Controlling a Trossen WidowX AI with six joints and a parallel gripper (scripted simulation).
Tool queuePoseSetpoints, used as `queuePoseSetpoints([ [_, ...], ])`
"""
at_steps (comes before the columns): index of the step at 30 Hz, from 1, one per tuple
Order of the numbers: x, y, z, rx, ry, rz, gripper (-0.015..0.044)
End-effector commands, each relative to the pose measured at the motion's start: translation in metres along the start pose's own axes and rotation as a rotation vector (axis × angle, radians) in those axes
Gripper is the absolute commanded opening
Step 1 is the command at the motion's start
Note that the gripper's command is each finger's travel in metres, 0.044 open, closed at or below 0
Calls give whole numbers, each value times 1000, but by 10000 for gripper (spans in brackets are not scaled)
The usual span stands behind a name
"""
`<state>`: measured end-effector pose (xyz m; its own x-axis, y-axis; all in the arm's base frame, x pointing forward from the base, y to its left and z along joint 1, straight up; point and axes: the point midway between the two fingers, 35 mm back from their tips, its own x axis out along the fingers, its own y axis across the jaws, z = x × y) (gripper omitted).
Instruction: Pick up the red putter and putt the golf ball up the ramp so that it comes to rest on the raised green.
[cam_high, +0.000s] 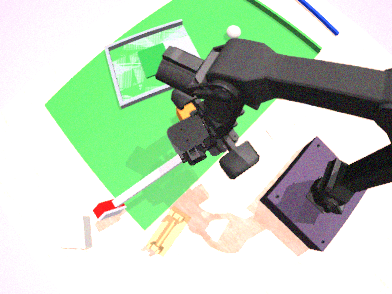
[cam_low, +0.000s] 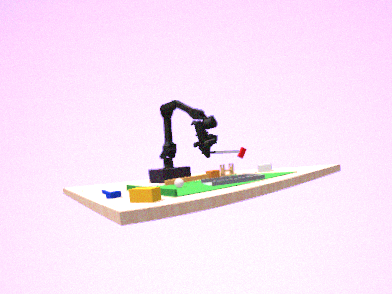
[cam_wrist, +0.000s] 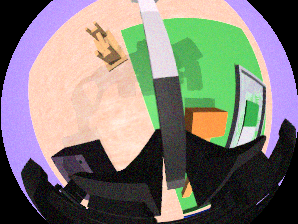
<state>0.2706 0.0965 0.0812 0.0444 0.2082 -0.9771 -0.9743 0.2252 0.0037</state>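
The red putter (cam_high: 106, 209) (cam_low: 242, 152) (cam_wrist: 171, 107) is off its stand, its handle between my fingers; its pale shaft reaches down-left in the top view, red head at the far end. My gripper (cam_high: 192, 155) (cam_low: 207, 154) (cam_wrist: 166, 131) is shut on the handle and holds the putter above the table. The white golf ball (cam_high: 233, 32) (cam_low: 179, 183) rests on the green mat (cam_high: 80, 110), beyond the arm and far from the putter head. The raised green (cam_high: 151, 61) (cam_wrist: 251, 114) is a square inside a grey-walled frame (cam_high: 114, 75) (cam_low: 237, 179). The ramp's near side is partly hidden by the arm.
An orange block (cam_high: 185, 111) (cam_low: 212, 173) (cam_wrist: 209, 123) lies near the gripper. A tan stand (cam_high: 169, 232) (cam_low: 227, 170) (cam_wrist: 107, 48) is beside the mat. A white block (cam_high: 87, 231) (cam_low: 264, 167), a yellow block (cam_low: 145, 194) and a blue piece (cam_high: 320, 18) (cam_low: 112, 194) lie farther out.
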Motion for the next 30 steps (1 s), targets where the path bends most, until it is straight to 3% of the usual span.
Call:
queuePoseSetpoints([
  [1,-4,-14,-18,120,14,-18,0],
  [30,-51,-59,-167,1077,94,-149,0],
])
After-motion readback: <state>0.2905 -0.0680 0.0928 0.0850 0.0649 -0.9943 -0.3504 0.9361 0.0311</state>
